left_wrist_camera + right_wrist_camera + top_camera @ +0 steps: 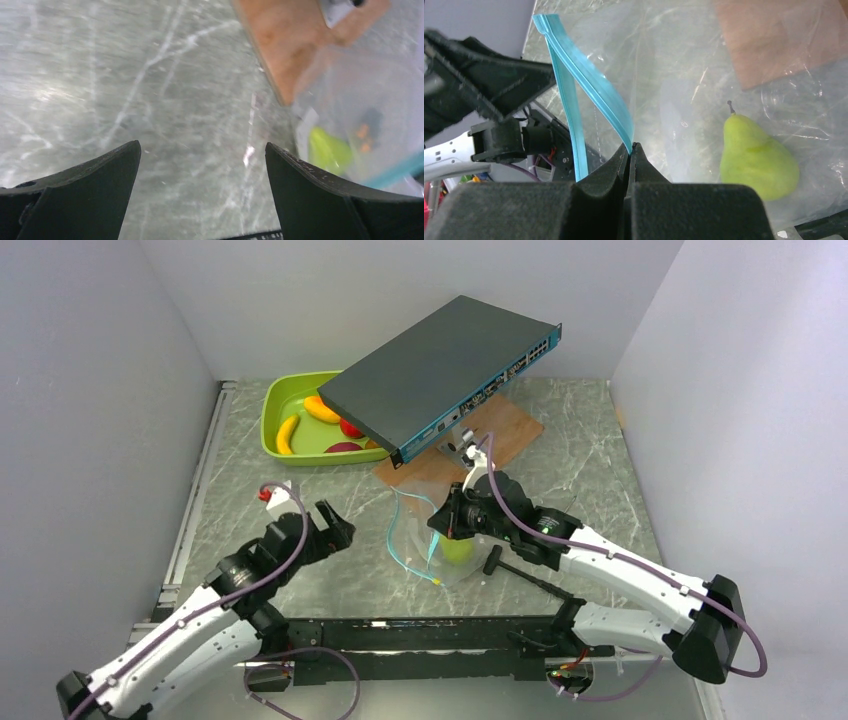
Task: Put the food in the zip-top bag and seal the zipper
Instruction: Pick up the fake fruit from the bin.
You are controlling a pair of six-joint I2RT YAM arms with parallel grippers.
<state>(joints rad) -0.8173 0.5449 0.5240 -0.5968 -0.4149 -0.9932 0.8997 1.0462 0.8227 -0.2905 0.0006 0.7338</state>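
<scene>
Teal zipper of the central zip-top bag is clamped in my right claw, one pear inside: loading step, so my spread, empty left claw next fetches food from the far-left tray.

Clear zip-top bag, teal zipper parted, green pear inside.

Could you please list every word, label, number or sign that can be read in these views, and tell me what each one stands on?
No text can be read in any view.
On the grey rack unit, tiny marks sit beside the ports on its front panel, too small to read.
On the zip-top bag, its teal zipper, the green pear and the lime tray, no print shows.
</scene>
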